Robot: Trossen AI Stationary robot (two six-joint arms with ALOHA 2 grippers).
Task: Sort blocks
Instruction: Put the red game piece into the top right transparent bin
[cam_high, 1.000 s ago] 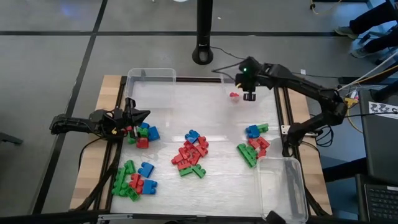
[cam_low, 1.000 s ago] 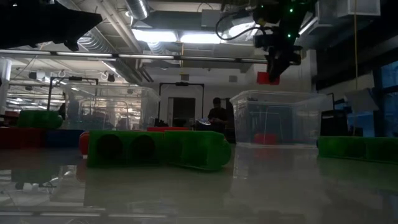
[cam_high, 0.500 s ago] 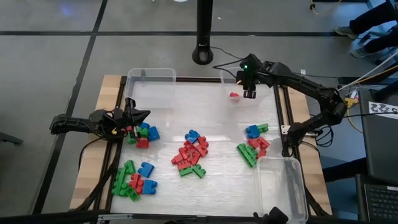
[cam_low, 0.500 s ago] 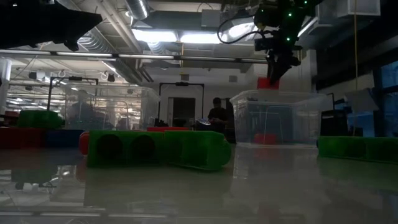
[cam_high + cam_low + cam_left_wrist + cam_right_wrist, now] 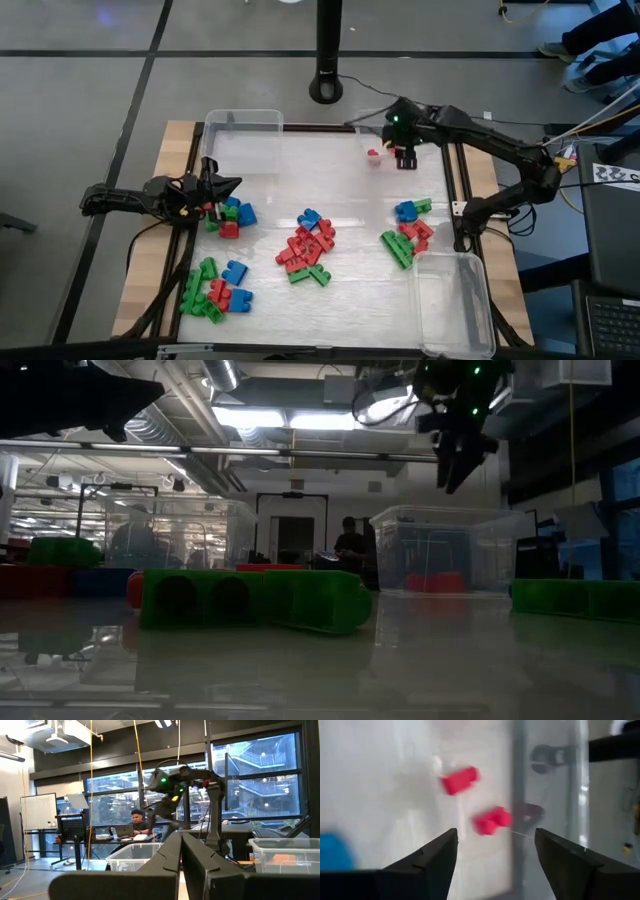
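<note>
We find the right pincer (image 5: 407, 158) released above the clear plastic bin (image 5: 372, 140), two small red studded bricks (image 5: 492, 820) beneath; the left pincer (image 5: 218, 187) rests clenched, empty.

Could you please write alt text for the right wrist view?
Looking down past the open right gripper, two red blocks lie in a clear bin, with nothing between the fingers. A blurred blue patch shows at one edge.

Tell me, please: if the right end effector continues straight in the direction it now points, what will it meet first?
Most likely the red blocks lying in the clear bin under it. The right end effector is open and empty, pointing down into that bin. Depth is unclear, so it may reach the bin floor beside them.
</note>
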